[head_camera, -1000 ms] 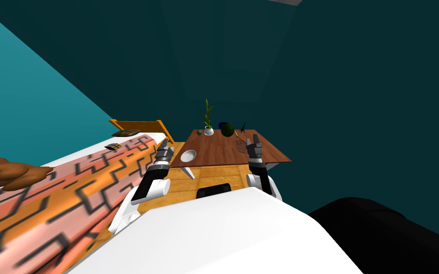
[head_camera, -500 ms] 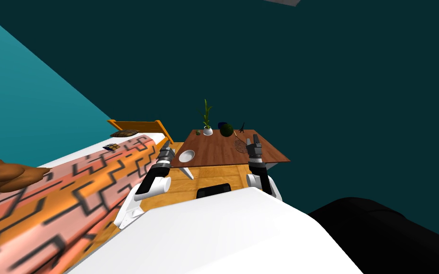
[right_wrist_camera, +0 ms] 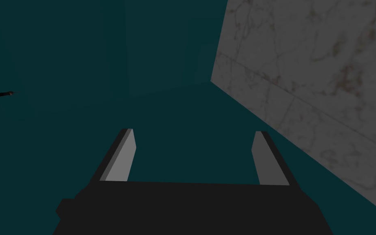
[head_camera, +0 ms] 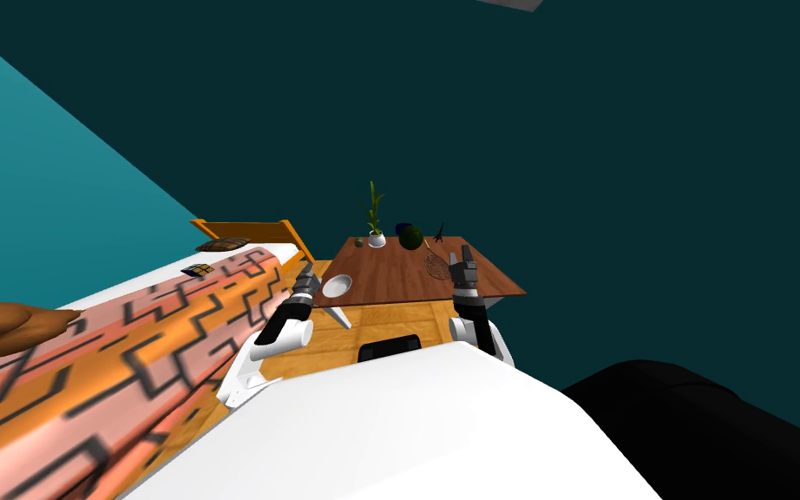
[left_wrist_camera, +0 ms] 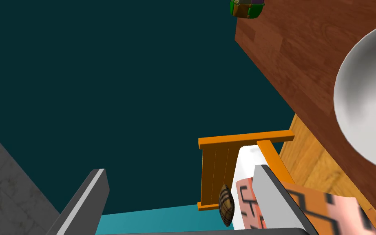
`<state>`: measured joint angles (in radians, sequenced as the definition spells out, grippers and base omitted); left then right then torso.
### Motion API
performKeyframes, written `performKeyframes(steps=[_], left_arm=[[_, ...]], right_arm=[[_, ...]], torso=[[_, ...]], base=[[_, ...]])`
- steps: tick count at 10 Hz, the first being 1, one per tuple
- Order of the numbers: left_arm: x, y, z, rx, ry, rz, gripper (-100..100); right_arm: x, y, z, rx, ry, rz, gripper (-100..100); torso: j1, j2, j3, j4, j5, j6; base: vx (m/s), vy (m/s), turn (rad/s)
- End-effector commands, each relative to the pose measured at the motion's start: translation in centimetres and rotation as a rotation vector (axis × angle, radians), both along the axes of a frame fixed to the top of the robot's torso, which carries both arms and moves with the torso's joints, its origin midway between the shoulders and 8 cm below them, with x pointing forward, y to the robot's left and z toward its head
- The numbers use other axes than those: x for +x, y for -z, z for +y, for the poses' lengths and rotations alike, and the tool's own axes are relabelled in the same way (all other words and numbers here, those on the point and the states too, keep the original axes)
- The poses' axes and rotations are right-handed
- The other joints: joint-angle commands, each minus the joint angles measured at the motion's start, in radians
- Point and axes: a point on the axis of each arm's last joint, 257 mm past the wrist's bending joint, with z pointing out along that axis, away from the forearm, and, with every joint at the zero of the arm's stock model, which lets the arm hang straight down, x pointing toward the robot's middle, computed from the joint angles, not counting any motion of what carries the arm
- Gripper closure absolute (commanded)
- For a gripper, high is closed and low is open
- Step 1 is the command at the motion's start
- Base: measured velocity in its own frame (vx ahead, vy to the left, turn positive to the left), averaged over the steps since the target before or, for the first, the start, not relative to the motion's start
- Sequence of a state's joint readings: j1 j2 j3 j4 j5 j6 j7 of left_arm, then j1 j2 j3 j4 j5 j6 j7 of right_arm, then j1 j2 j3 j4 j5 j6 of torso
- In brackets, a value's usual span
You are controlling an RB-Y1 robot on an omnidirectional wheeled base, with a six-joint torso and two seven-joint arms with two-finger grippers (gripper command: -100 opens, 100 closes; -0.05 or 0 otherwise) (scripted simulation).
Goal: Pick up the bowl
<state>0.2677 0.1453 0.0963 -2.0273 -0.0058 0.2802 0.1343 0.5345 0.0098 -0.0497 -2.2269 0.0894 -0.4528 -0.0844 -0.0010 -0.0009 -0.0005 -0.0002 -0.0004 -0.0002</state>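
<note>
Hovering at the near left corner of the bench [head_camera: 398, 273], the left fingers [left_wrist_camera: 273, 200] stand spread wide with nothing between them. The white bowl [head_camera: 339, 284] sits upright on that corner, close to the edge. It lies just beside the fingers, off to one side and not between them. Past the fingers in the left wrist view are a bed's orange headboard [left_wrist_camera: 220, 171] and a small brown pillow [left_wrist_camera: 226, 205]. The bed [head_camera: 173, 330], under a pink and orange cover with black lines, runs along the robot's left. A small many-coloured cube [left_wrist_camera: 246, 8] rests farther along the bench's left side. At the far edge stand a potted plant [head_camera: 376, 217] and a dark green ball [head_camera: 413, 236]. The right fingers [right_wrist_camera: 120, 159] hang over the near right part of the bench, equally wide apart and empty, well clear of the bowl.
</note>
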Motion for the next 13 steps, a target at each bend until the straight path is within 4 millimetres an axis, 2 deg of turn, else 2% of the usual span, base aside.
performKeyframes(steps=[1,2,3,4,6,7,8,9,10,11,12,13], left_arm=[[0.1,1.8,0.4,-0.025,-0.013,0.056,-100],[0.0,2.2,0.5,-0.027,-0.015,0.070,-100],[0.1,4.0,0.9,-0.049,-0.027,0.123,-100],[0.1,4.0,0.9,-0.049,-0.027,0.124,-100],[0.0,7.4,1.5,-0.087,-0.047,0.219,-100],[-0.1,7.8,1.5,-0.089,-0.051,0.237,-100],[-0.3,9.4,1.8,-0.107,-0.060,0.282,-100],[-0.4,9.7,1.8,-0.109,-0.062,0.294,-100],[-0.8,11.6,2.0,-0.127,-0.073,0.352,-100],[-1.0,13.0,2.2,-0.142,-0.081,0.394,-100],[-1.2,13.4,2.2,-0.144,-0.084,0.409,-100],[-1.7,15.2,2.4,-0.161,-0.094,0.464,-100]], right_arm=[[0.0,0.0,0.0,0.000,0.000,0.000,0],[0.0,0.0,0.0,0.000,0.000,0.000,0],[0.0,0.0,0.0,0.000,0.000,0.000,0],[0.0,0.0,0.0,0.000,0.000,0.000,0],[0.0,0.0,0.0,0.000,0.000,0.000,0],[0.0,0.0,0.0,0.000,0.000,0.000,0],[0.0,0.0,0.0,0.000,0.000,0.000,0],[0.0,0.0,0.0,0.000,0.000,0.000,0],[0.0,0.0,0.0,0.000,0.000,0.000,0],[0.0,0.0,0.0,0.000,0.000,0.000,0],[0.0,0.0,0.0,0.000,0.000,0.000,0],[0.0,0.0,0.0,0.000,0.000,0.000,0]], torso=[[0.000,0.000,0.000,0.000,0.000,0.000],[0.000,0.000,0.000,0.000,0.000,0.000],[0.000,0.000,0.000,0.000,0.000,0.000],[0.000,0.000,0.000,0.000,0.000,0.000],[0.000,-0.001,0.000,0.000,0.000,0.000],[0.000,-0.001,-0.001,0.000,0.000,0.000],[0.001,-0.001,-0.001,0.000,0.000,0.000],[0.001,-0.001,-0.001,0.000,0.000,0.000],[0.001,-0.001,-0.001,0.000,0.000,0.000],[0.001,-0.001,-0.001,0.000,0.000,0.000],[0.001,-0.002,-0.001,0.000,0.000,0.000],[0.001,-0.002,-0.001,0.000,0.000,0.000]], base=[[0.012,-0.019,-0.026],[0.013,-0.014,-0.013],[0.020,-0.020,-0.027],[0.016,-0.014,-0.011],[0.028,-0.013,-0.040],[0.028,-0.008,-0.015],[0.030,-0.006,-0.029],[0.023,-0.004,-0.019],[0.028,0.000,-0.043],[0.043,0.001,-0.058],[0.035,0.000,-0.017],[0.033,-0.002,-0.026]])
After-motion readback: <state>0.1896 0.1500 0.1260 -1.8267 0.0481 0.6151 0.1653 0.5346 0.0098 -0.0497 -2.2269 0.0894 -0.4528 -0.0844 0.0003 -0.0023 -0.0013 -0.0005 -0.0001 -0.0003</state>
